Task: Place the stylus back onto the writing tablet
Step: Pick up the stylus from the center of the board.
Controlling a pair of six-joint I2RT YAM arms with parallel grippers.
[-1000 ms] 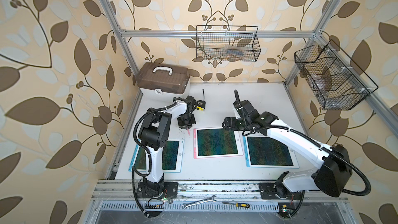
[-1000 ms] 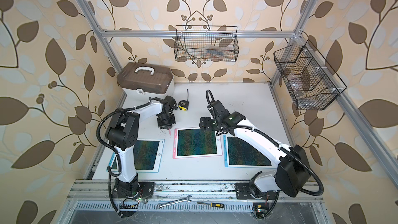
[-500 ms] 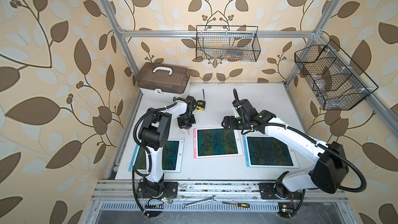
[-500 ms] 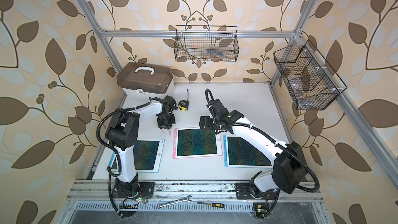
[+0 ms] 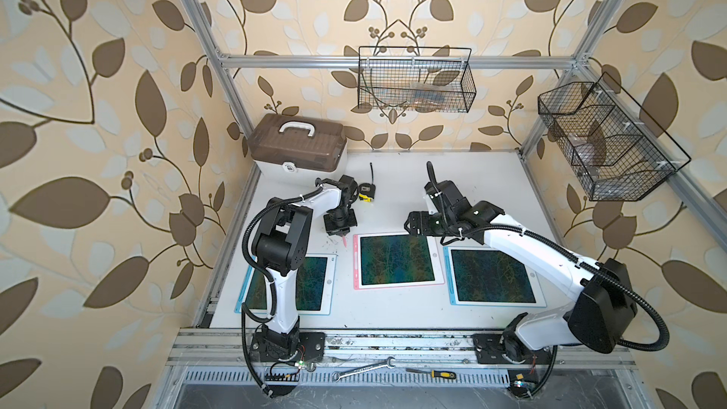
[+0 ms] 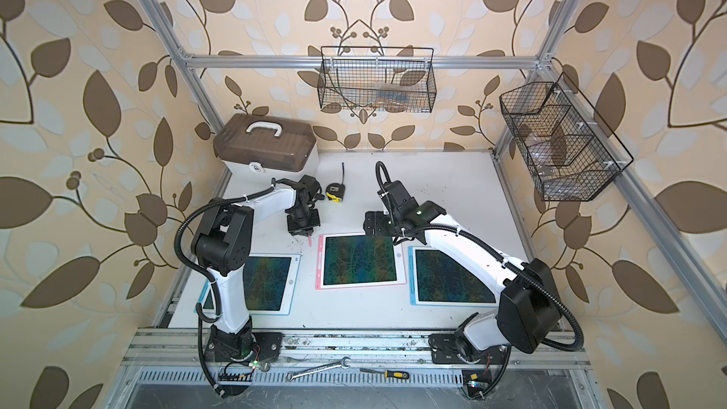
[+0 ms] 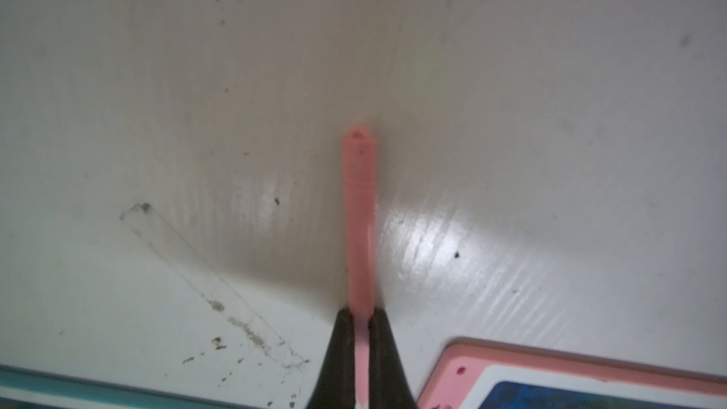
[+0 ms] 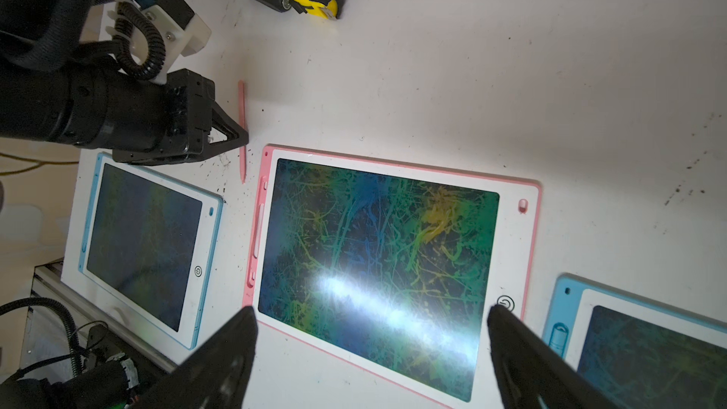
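Note:
A thin pink stylus [image 7: 360, 210] lies on or just above the white table, beside the far left corner of the pink-framed writing tablet [image 5: 397, 259] [image 6: 360, 261] [image 8: 377, 261]. My left gripper [image 7: 362, 320] [image 5: 340, 230] [image 6: 303, 230] points down and is shut on the stylus near its middle. The stylus tip [image 5: 344, 240] sticks out towards the tablet. My right gripper [image 8: 371, 308] [image 5: 411, 225] hangs open over the tablet's far edge, holding nothing. The tablet's corner [image 7: 511, 367] shows in the left wrist view.
Blue-framed tablets lie left [image 5: 310, 283] and right [image 5: 491, 277] of the pink one. A yellow and black tape measure [image 5: 366, 192] and a brown-lidded case [image 5: 299, 147] sit behind my left gripper. Wire baskets [image 5: 415, 80] [image 5: 602, 139] hang on the frame. A wrench [image 5: 364, 369] lies on the front rail.
My left gripper's jaws have closed the last bit onto the stylus without shifting place. My right arm has edged slightly to the left.

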